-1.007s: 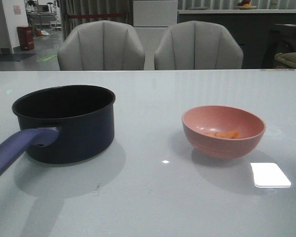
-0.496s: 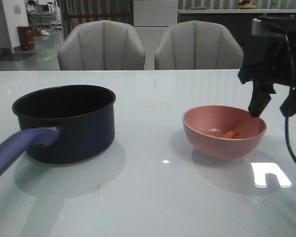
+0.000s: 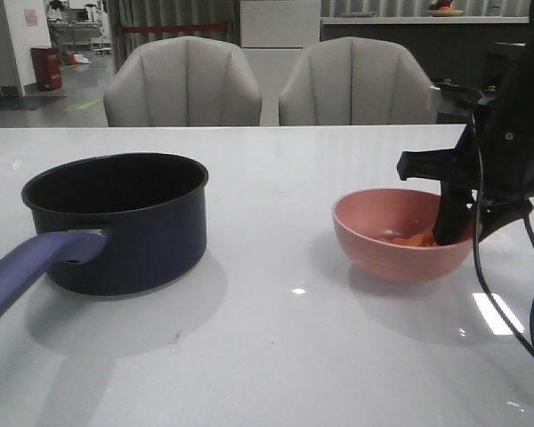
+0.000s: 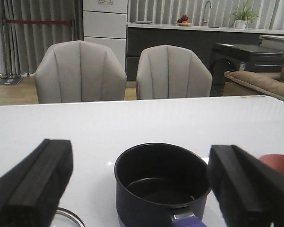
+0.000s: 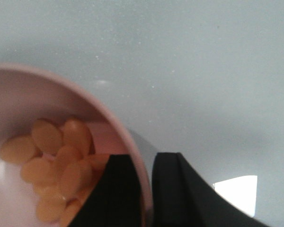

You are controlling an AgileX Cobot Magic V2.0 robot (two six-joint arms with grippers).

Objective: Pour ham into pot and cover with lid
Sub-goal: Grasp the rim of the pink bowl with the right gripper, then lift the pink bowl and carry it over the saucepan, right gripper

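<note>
Pink bowl [image 3: 402, 233] rim is pinched by right gripper [image 5: 145, 189] jaws at 3 o'clock; ham [image 5: 52, 163] remains inside. Saucepan [image 3: 116, 218] is empty; pouring and lidding are pending. Left gripper [image 4: 142, 184] jaws are held apart.

- The ham [image 5: 57, 168] is a small heap of thin, round orange slices, overlapping, low in the pink bowl [image 3: 400, 233].
- The pot [image 3: 120, 221], dark navy, stands upright and open on the table's left side, purple-blue handle [image 3: 31, 267] pointing toward the camera.
- The lid [image 4: 66, 218]: only a sliver of glass and rim shows beside the pot.
</note>
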